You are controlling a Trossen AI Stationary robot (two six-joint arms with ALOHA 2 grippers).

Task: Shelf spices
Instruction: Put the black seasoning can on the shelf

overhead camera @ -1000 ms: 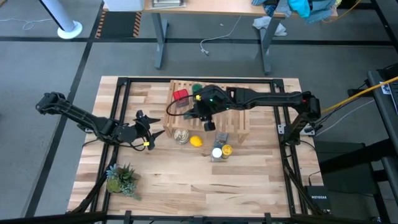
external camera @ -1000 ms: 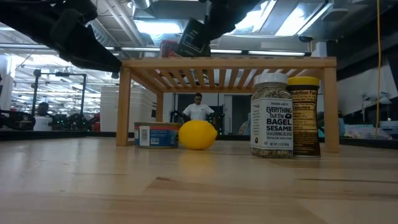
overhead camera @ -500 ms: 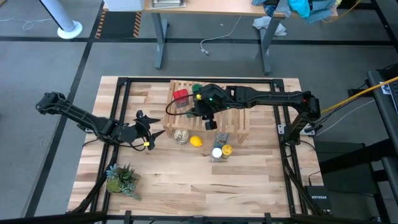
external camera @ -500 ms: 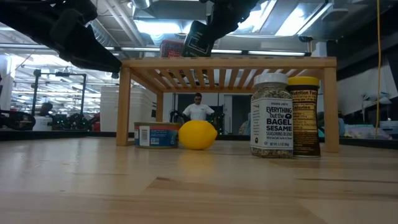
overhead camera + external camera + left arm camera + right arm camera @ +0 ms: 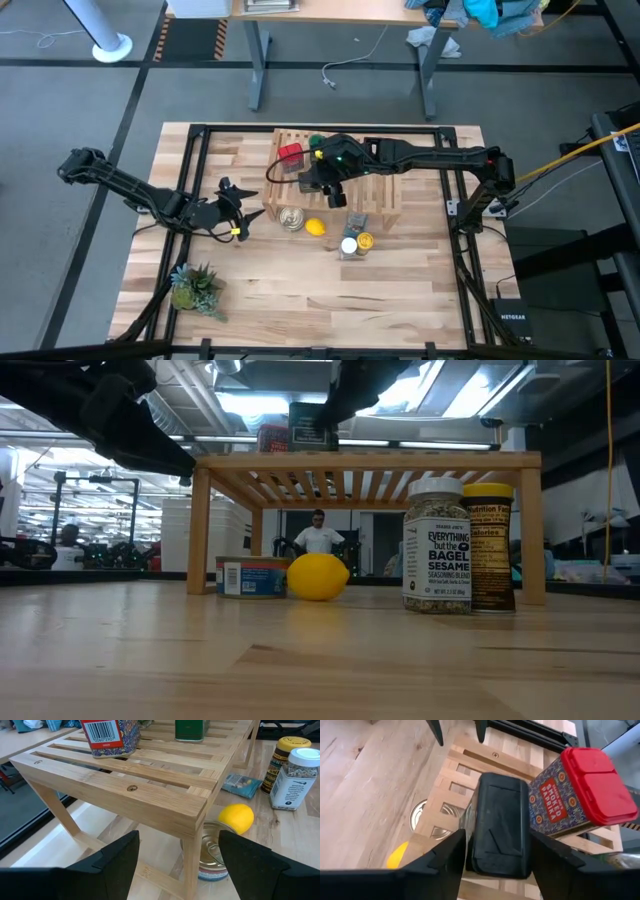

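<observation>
Rack [image 5: 485,762]: slatted pale wood | dark grey tin [image 5: 500,822]: boxy, matte | red tin [image 5: 580,790]: patterned

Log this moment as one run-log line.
right tool: astride dark grey tin, upright on shelf beside red tin | left tool: waiting open, left of shelf

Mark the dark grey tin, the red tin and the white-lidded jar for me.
dark grey tin [image 5: 499,822]: right wrist view, on its black lid.
red tin [image 5: 597,781]: right wrist view, on its red lid.
white-lidded jar [image 5: 295,782]: left wrist view, on its label.
</observation>
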